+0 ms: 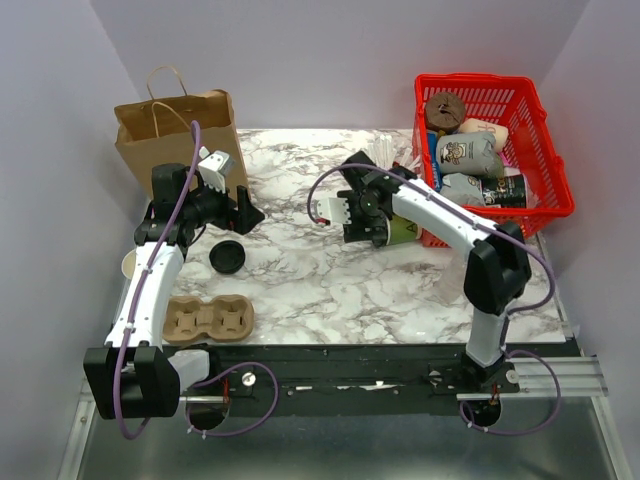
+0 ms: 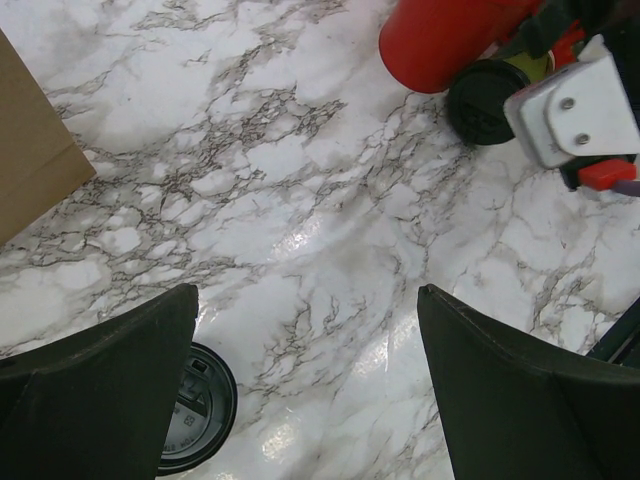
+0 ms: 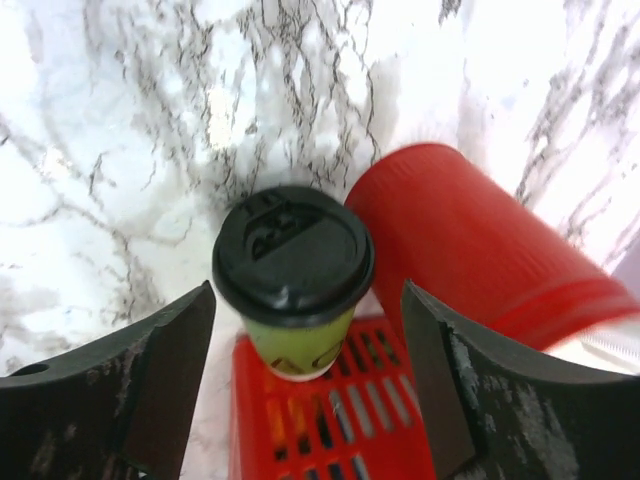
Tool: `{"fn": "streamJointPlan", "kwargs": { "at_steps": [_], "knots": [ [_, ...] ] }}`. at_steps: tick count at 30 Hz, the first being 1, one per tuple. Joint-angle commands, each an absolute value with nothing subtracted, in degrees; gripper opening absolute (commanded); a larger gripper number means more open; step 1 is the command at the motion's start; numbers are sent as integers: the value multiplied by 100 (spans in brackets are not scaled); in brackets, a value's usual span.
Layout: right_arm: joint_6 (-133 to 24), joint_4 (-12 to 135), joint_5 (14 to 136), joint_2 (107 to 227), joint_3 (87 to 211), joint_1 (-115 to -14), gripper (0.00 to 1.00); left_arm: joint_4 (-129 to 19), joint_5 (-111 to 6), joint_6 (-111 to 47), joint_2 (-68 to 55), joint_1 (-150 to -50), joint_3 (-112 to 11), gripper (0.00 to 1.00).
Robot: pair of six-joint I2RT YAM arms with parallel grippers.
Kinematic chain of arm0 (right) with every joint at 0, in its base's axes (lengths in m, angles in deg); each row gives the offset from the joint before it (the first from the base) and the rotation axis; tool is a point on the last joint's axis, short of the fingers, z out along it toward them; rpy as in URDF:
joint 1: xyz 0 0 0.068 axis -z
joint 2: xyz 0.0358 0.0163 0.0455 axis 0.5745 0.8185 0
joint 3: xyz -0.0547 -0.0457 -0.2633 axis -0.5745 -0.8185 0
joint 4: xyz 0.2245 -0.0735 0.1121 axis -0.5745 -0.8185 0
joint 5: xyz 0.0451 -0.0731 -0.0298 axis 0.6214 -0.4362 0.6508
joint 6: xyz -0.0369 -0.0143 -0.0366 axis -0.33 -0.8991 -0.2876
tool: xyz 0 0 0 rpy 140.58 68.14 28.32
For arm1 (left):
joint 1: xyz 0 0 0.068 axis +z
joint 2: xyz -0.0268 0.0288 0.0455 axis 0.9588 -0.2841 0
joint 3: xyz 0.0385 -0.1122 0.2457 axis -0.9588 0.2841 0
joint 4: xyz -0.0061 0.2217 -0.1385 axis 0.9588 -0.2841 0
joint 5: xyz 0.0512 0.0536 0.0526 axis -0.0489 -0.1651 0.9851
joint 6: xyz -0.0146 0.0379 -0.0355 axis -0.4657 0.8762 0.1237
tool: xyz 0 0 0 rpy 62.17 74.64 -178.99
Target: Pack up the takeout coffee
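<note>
The takeout coffee (image 3: pixel 298 340), an olive-green cup with a black lid (image 3: pixel 293 255), lies on its side against the red basket's wall (image 3: pixel 330 425). My right gripper (image 3: pixel 307 290) is open and straddles it, with a gap between each finger and the cup. In the top view the coffee (image 1: pixel 405 232) shows just under the right gripper (image 1: pixel 372 226), by the basket's near left corner. The left wrist view catches its lid (image 2: pixel 488 100) far off. My left gripper (image 2: pixel 307 300) hangs open over bare marble with nothing between its fingers, and in the top view the left gripper (image 1: pixel 243 215) is in front of the paper bag.
A red cup (image 3: pixel 470 240) stands touching the coffee. The red basket (image 1: pixel 548 195) holds several items. A brown paper bag (image 1: pixel 180 130) stands at the back left. A loose black lid (image 1: pixel 227 257) and a cardboard cup carrier (image 1: pixel 208 320) lie near the left arm.
</note>
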State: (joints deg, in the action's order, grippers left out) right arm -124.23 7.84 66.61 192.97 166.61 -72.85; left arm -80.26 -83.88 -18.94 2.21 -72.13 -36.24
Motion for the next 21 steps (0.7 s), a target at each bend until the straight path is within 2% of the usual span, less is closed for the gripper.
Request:
{"fn": "streamJointPlan", "kwargs": {
  "at_steps": [1, 7, 21],
  "knots": [
    [-12600, 410, 6644, 19890, 17256, -7330, 86, -8123, -8537, -1839, 358, -7244, -3592, 99],
    [-12714, -47, 6194, 20471, 17627, -7418, 88, -8044, -8555, -1865, 385, -7244, -3513, 99],
    [-12811, 128, 5597, 20655, 17232, -7444, 89, -7904, -8581, -1953, 288, -7235, -3521, 99]
  ]
}}
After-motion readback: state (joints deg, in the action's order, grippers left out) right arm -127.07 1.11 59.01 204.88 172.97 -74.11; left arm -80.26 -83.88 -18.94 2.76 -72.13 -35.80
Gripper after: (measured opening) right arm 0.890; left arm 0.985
